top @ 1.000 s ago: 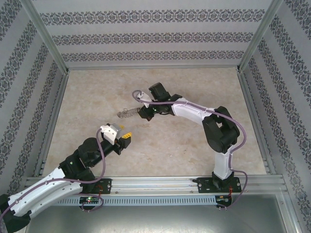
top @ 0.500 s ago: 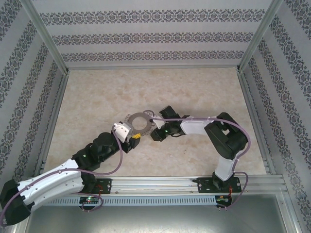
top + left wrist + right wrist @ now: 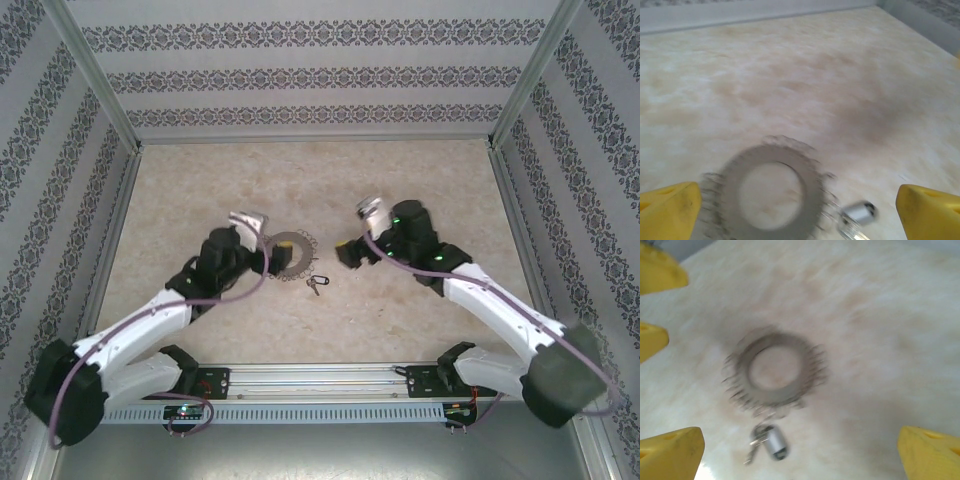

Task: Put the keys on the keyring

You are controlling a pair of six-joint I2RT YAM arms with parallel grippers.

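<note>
The keyring (image 3: 290,250) is seen lying flat on the marbled table (image 3: 430,180), between the left gripper (image 3: 263,262) and the right gripper (image 3: 346,254). It lies just ahead of each and is touched by neither. A second ago it was held up edge-on by the right gripper, farther from the arm bases, and half a second ago both grippers were pressed in at its rim. Now it has been let go, and the right arm has been drawn back to its side.

In the left wrist view the yellow fingertips (image 3: 667,210) are spread wide apart, with the blurred ring lying on the table between and just beyond them. In the right wrist view the fingertips (image 3: 932,452) are likewise parted, with nothing clamped between them.

The small key (image 3: 316,285) is found on the table just beside the ring's fringed rim, on the side nearer the arm bases. Whether it is hooked onto a loop cannot be told through the blur.
</note>
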